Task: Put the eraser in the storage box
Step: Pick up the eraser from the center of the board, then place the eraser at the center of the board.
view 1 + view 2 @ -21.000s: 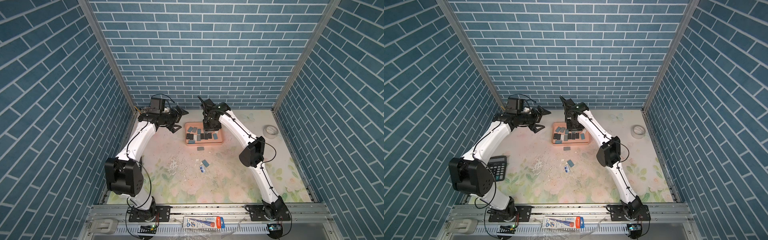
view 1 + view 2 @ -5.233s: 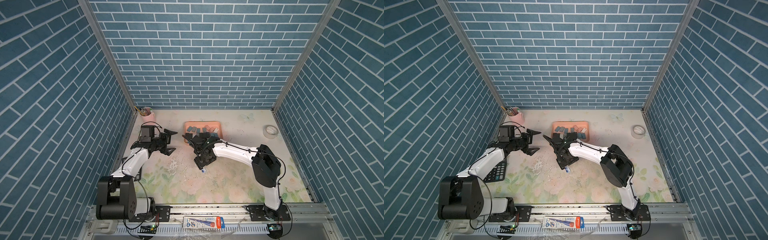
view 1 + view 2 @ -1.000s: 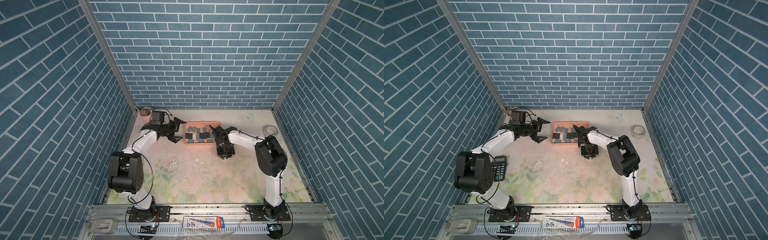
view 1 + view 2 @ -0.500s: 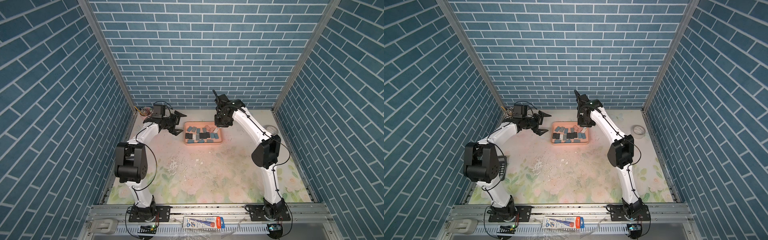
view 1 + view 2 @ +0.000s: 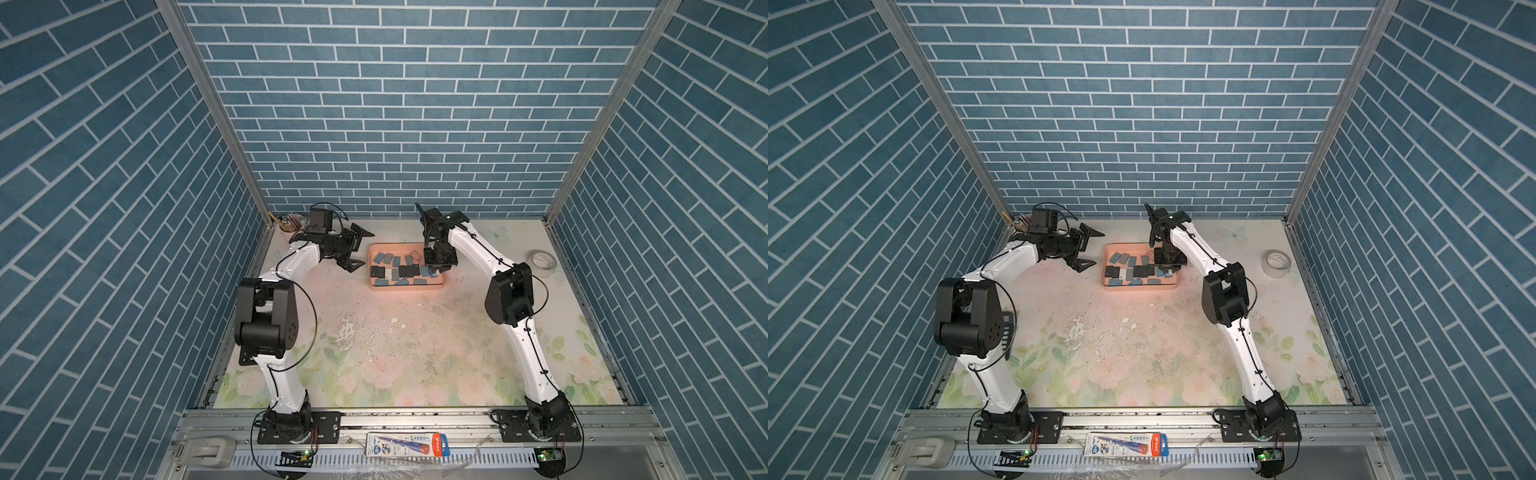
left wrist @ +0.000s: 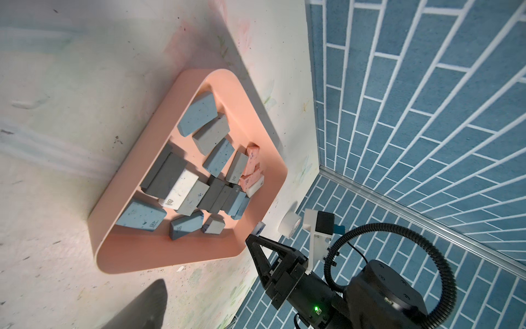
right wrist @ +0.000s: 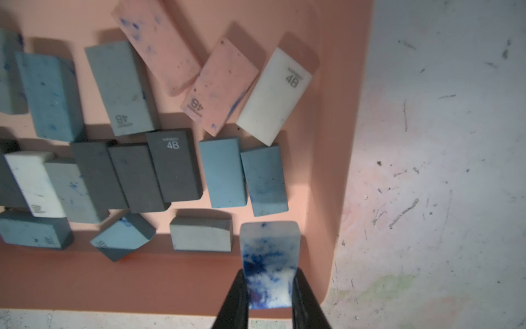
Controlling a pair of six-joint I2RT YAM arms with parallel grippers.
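The right gripper (image 7: pixel 269 275) pinched a blue-stained white eraser (image 7: pixel 269 247) over a bare corner of the storage box (image 7: pixel 348 114), probably to drop it there. Farther back, beside the box, the left gripper (image 5: pixel 360 248) hung wide open, empty, out of the way.

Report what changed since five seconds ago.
The right gripper, then down at a loose eraser mid-table, has lifted it and now hangs over the right end of the storage box, shut on that blue-stained eraser. The left gripper moved farther back, beside the box, open throughout. Box and tape roll stayed put.
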